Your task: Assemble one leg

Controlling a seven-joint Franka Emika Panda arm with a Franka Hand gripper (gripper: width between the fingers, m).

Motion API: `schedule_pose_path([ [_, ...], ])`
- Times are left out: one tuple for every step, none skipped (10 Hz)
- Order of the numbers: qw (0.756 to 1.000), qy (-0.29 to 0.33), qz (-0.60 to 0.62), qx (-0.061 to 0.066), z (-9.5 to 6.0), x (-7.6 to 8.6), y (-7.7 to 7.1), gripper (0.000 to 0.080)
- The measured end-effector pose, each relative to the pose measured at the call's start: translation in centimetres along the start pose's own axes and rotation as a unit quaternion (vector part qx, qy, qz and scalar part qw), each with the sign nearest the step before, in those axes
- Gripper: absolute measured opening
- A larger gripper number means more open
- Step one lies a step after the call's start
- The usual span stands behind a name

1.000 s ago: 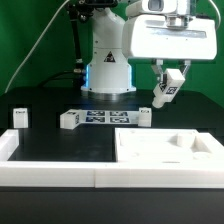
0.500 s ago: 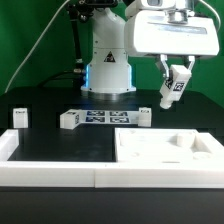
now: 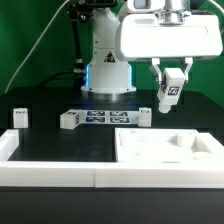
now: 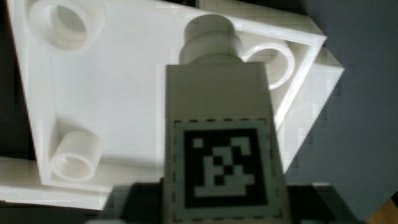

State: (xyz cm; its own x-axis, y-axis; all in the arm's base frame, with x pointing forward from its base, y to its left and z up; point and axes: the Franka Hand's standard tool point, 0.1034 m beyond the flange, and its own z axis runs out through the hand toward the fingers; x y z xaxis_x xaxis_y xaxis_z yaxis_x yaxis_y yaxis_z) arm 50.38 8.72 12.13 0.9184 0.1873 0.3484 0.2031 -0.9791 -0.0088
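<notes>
My gripper (image 3: 169, 88) is shut on a leg (image 3: 167, 97), a small white post with a black-and-white tag, held in the air above the table at the exterior view's right. In the wrist view the leg (image 4: 222, 120) fills the middle, its tag facing the camera and its narrower tip pointing away. Beyond that tip lies the large flat white square part (image 4: 107, 90) with round corner holes and a stub. In the exterior view that part (image 3: 165, 146) lies on the table below the held leg.
Other white legs with tags lie on the table: one at the exterior view's left (image 3: 18, 117), one (image 3: 68, 120) and one (image 3: 143, 116) beside the marker board (image 3: 100, 118). A white rail (image 3: 50, 170) runs along the front edge.
The gripper with the leg has shifted slightly toward the exterior view's right and then back a little, and the leg now hangs more upright.
</notes>
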Motion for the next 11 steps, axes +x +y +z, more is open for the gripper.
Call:
schedule_pose_path([
  [1.0,0.003,-0.001,-0.001,0.1,0.8,0.3,0.0292],
  [1.0,0.004,-0.001,0.0,0.1,0.8,0.2,0.0292],
  [1.0,0.003,-0.001,0.0,0.2,0.7,0.2,0.0292],
  [1.0,0.005,-0.002,0.0,0.2,0.7,0.2,0.0292],
  [1.0,0.013,-0.005,0.001,0.8,0.6,-0.1,0.0292],
  [1.0,0.008,-0.008,0.002,1.3,1.2,-0.1,0.0292],
  [1.0,0.016,-0.01,0.002,1.6,2.6,0.1,0.0292],
  [1.0,0.022,-0.015,0.002,1.9,3.9,0.3,0.0292],
  [0.999,0.031,-0.017,0.001,2.1,5.2,0.5,0.0292],
  [0.999,0.046,-0.017,0.0,2.1,6.0,0.5,0.0292],
  [0.999,0.044,-0.017,0.001,2.2,5.8,0.5,0.0292],
])
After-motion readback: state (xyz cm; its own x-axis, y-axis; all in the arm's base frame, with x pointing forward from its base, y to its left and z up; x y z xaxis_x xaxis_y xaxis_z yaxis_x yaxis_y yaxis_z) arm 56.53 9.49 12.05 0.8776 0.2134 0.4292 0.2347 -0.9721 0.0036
